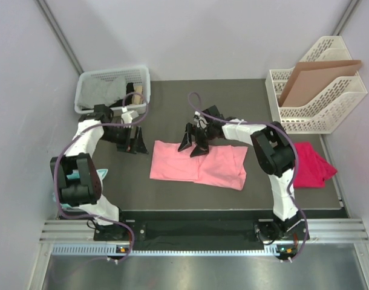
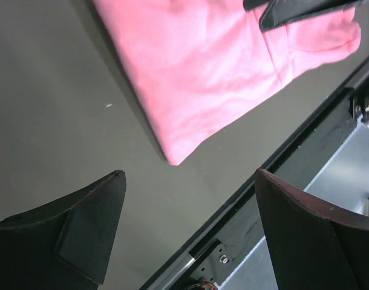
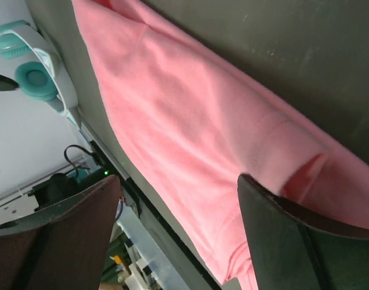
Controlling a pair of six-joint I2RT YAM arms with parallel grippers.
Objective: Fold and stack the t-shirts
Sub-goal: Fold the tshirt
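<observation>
Two soft cloth tees. The salmon-pink t-shirt, a rough rectangle with slight wrinkles, lies flat mid-table toward the near edge. The magenta t-shirt is bunched at the right edge. Dark matte table. Left gripper is spread, empty, over bare surface left of the pink tee. Right gripper is spread, empty, above its far edge. One white lattice basket with grey cloth sits in the far-left corner. One white file rack with one stiff brown cardboard sheet is far-right.

Lab cell: white panel walls, aluminium rail.
</observation>
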